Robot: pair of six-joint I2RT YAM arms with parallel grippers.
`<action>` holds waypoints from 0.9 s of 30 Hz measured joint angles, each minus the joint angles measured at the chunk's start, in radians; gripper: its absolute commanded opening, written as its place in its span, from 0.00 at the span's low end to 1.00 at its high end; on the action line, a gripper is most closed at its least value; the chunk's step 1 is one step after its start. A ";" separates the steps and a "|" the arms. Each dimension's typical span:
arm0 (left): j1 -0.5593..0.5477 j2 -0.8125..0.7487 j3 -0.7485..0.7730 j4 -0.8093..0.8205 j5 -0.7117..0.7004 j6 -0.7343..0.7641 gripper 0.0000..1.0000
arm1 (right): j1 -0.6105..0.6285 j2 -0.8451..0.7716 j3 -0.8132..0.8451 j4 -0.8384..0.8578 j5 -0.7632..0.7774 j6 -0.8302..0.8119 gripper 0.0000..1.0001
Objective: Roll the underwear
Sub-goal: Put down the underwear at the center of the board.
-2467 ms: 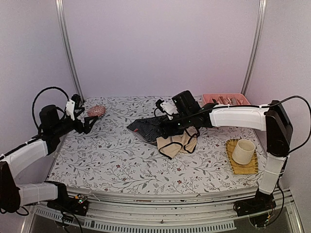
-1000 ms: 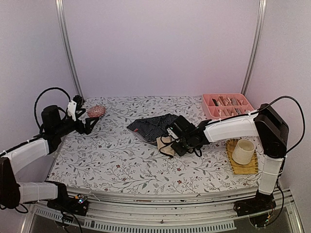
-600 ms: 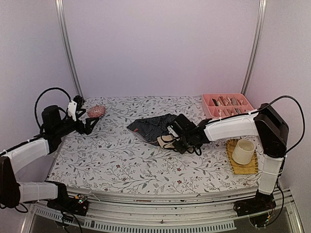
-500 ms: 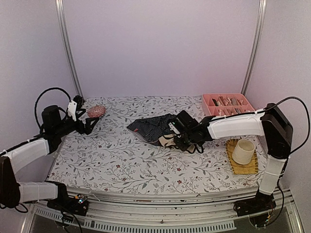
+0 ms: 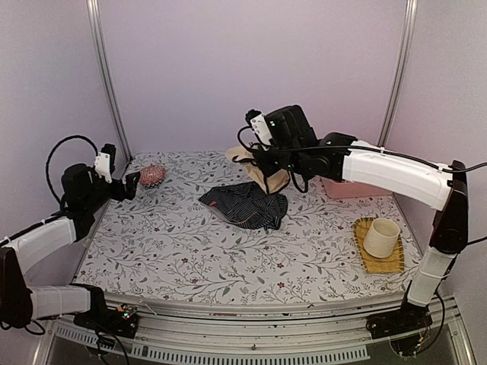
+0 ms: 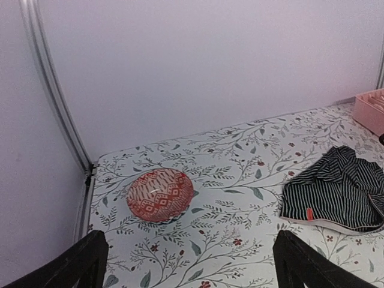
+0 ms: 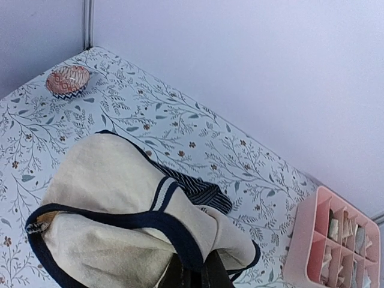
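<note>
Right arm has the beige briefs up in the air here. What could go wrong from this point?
1. The beige briefs hang bunched from a single pinch in the shut right gripper; they may slip out, or land crumpled and hard to roll.
2. They hang roughly above the navy briefs; lowered there, the two could overlap and tangle.

The beige briefs (image 7: 114,198) are seen as soft matt cloth with dark woven edging, and the striped briefs (image 6: 339,195) as thin, crumpled matt cloth. The worktop (image 5: 190,251) is covered with a smooth printed sheet. The pink tray (image 7: 324,246) appears as matt plastic, the cup (image 5: 380,236) as smooth and faintly glossy, and the posts (image 5: 107,76) as dull metal.
</note>
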 measured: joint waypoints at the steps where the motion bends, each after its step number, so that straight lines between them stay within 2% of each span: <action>1: 0.010 -0.006 -0.002 0.010 -0.044 -0.013 0.99 | 0.010 0.038 0.048 0.020 -0.003 -0.020 0.02; 8: 0.089 -0.064 -0.020 0.080 -0.291 -0.069 0.98 | 0.079 0.361 0.366 0.189 -0.126 -0.145 0.04; 9: 0.097 -0.076 -0.027 0.092 -0.330 -0.076 0.99 | 0.088 0.406 0.405 0.216 -0.153 -0.153 0.18; 10: 0.105 -0.090 -0.034 0.103 -0.364 -0.083 0.99 | 0.098 0.460 0.458 0.245 -0.185 -0.164 0.41; 11: 0.112 -0.104 -0.043 0.111 -0.391 -0.089 0.99 | 0.107 0.510 0.503 0.272 -0.218 -0.171 0.55; 15: 0.133 -0.182 -0.084 0.148 -0.475 -0.101 0.99 | 0.138 0.683 0.614 0.361 -0.325 -0.184 0.83; 19: 0.137 -0.247 -0.111 0.179 -0.471 -0.100 0.98 | 0.154 0.727 0.588 0.338 -0.369 -0.178 0.99; 22: 0.137 -0.255 -0.114 0.185 -0.417 -0.095 0.98 | 0.156 0.663 0.462 0.343 -0.359 -0.175 0.99; 27: 0.135 -0.176 -0.071 0.125 -0.202 -0.073 0.98 | 0.128 0.384 0.129 0.306 -0.330 -0.138 0.99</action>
